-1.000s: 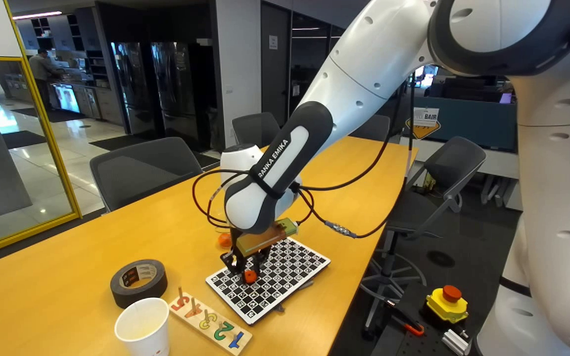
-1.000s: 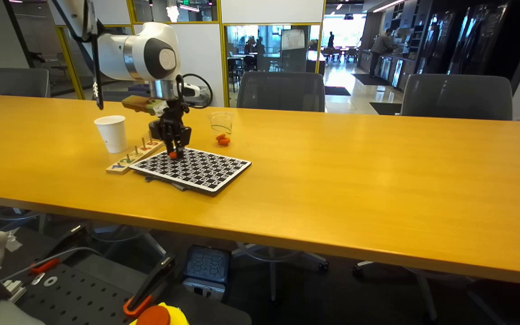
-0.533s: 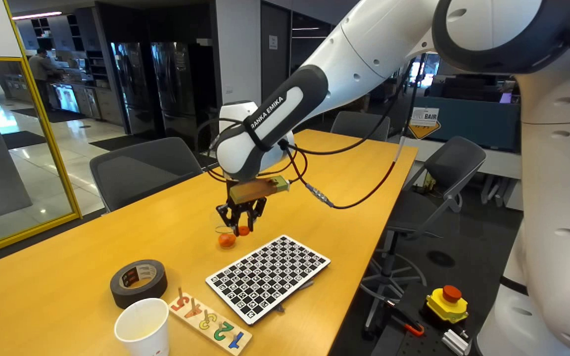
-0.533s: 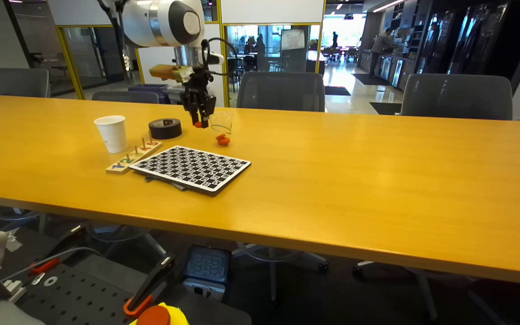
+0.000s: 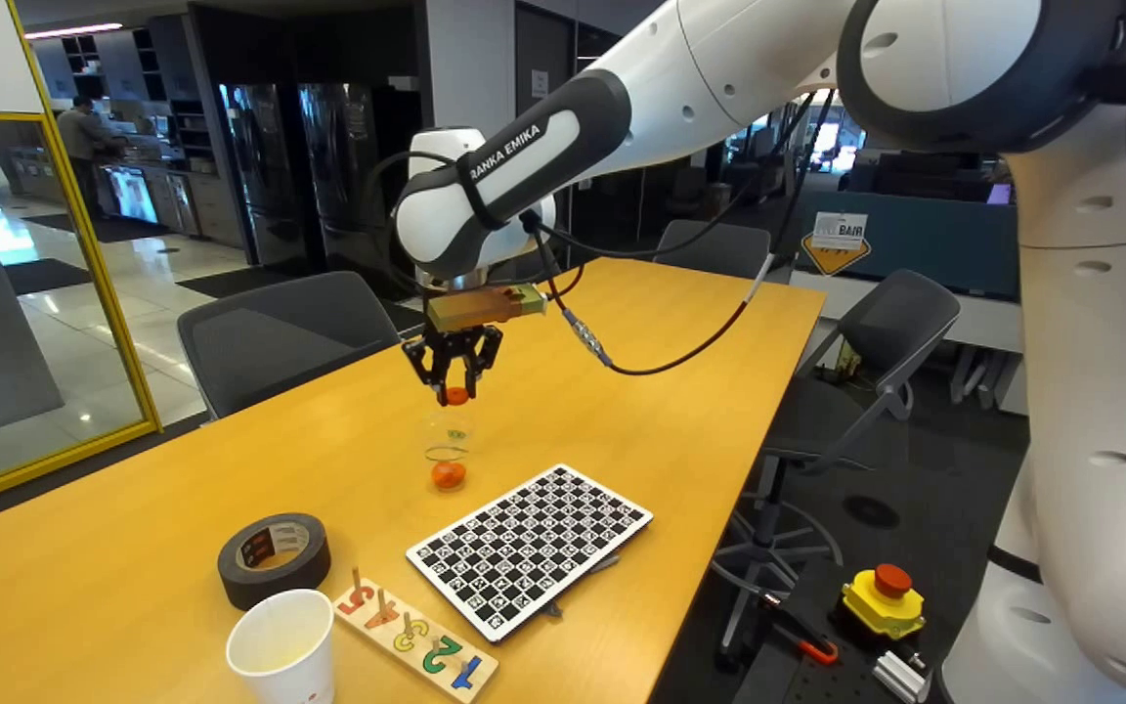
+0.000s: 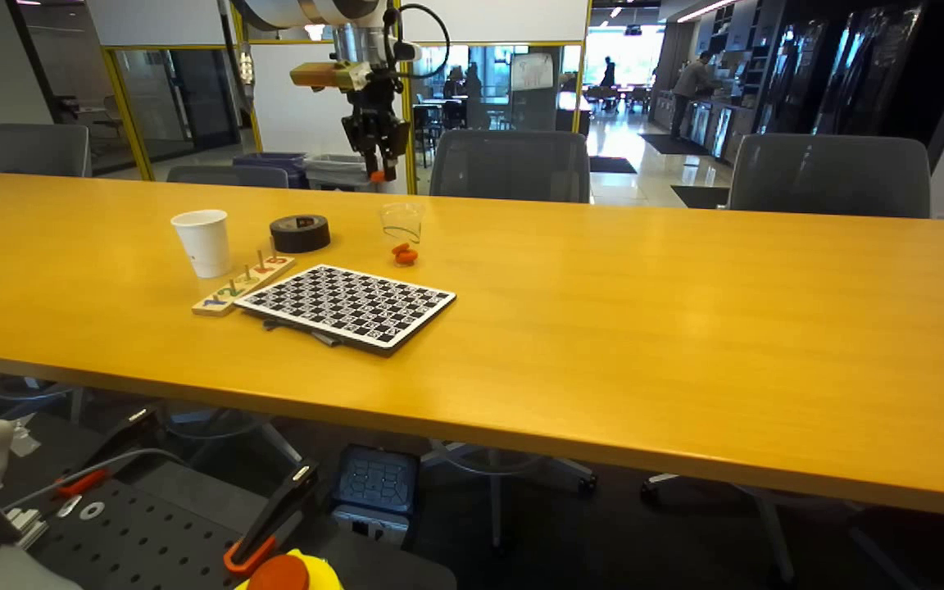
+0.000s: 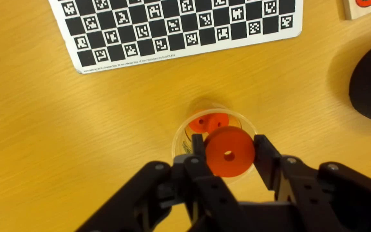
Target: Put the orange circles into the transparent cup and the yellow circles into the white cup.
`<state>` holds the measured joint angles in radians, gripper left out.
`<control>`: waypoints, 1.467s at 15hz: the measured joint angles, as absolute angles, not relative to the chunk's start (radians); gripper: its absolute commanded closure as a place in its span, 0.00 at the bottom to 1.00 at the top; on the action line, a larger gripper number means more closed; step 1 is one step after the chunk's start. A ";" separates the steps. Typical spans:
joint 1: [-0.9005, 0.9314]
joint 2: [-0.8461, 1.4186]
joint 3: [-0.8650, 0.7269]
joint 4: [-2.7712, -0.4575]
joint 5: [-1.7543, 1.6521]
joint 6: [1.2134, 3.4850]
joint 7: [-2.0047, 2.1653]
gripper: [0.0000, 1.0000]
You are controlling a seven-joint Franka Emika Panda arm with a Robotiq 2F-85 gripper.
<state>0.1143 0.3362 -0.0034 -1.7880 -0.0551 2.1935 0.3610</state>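
- The tool (image 5: 456,393), narrowed to fit, grips an orange disc (image 7: 229,143).
- Lifted from the checkerboard (image 5: 529,552), the disc hangs nearly over the clear cup (image 6: 402,218).
- More orange discs (image 6: 406,256) lie inside; release seems next.

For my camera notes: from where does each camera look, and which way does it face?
Exterior view: beside the base, facing along the table; most of the arm shows.
Exterior view: near the base, facing across the table to office chairs; wrist, gripper and base edge show.
Wrist view: above the transparent cup, facing down; fingers hold an orange disc.
Both exterior views share: white cup, black tape roll, marker board.
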 measured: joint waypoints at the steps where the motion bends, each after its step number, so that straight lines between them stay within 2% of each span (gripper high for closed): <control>1: 0.112 0.351 -0.003 -1.760 -0.054 2.176 0.352 0.82; 18: 0.069 0.593 0.007 -1.492 0.040 2.029 0.206 0.82; 19: 0.067 0.601 0.007 -1.481 0.044 2.023 0.200 0.33; 20: 0.065 0.609 0.007 -1.473 0.046 2.018 0.197 0.32; 22: 0.063 0.621 0.007 -1.457 0.049 2.008 0.192 0.19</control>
